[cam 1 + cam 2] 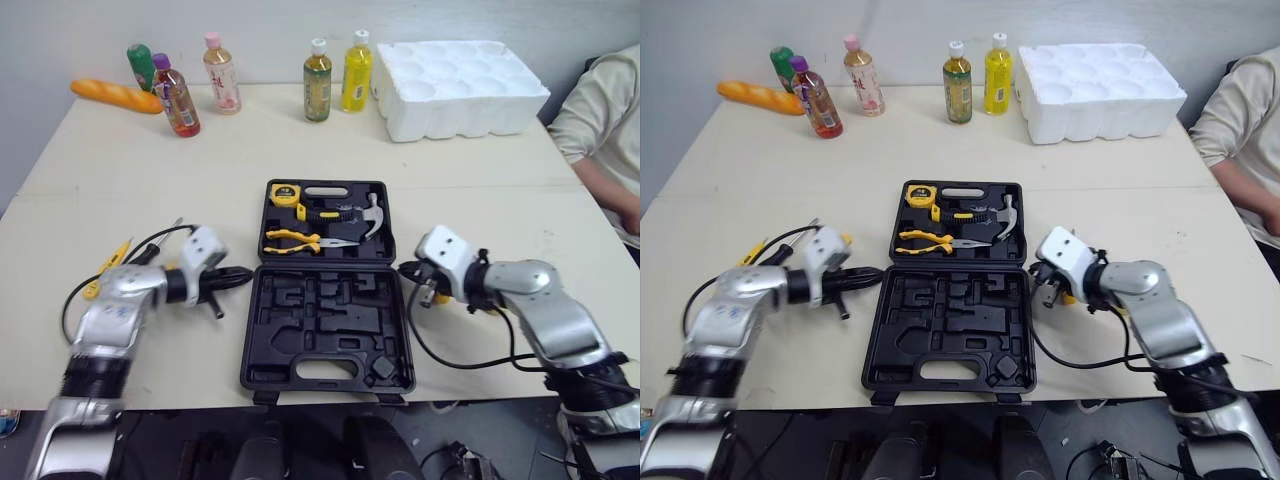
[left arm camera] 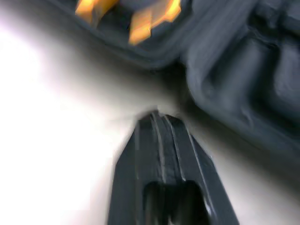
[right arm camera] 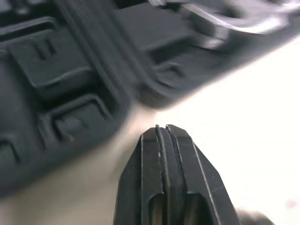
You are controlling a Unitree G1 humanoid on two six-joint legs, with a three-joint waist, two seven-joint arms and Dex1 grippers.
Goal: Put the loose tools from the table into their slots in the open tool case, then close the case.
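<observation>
- Just left of the open tool case point(image 1: 330, 322), my left gripper point(image 1: 243, 276) is moving, its fingers pressed together.
- Just right of it, my right gripper point(image 1: 404, 268) is likewise pressed together.
- Well left of it lies a loose yellow-handled tool point(image 1: 108, 267).

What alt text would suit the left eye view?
An open black tool case lies on a table, holding a hammer, pliers and tape measure, with the left gripper and right gripper shut at either side.
</observation>
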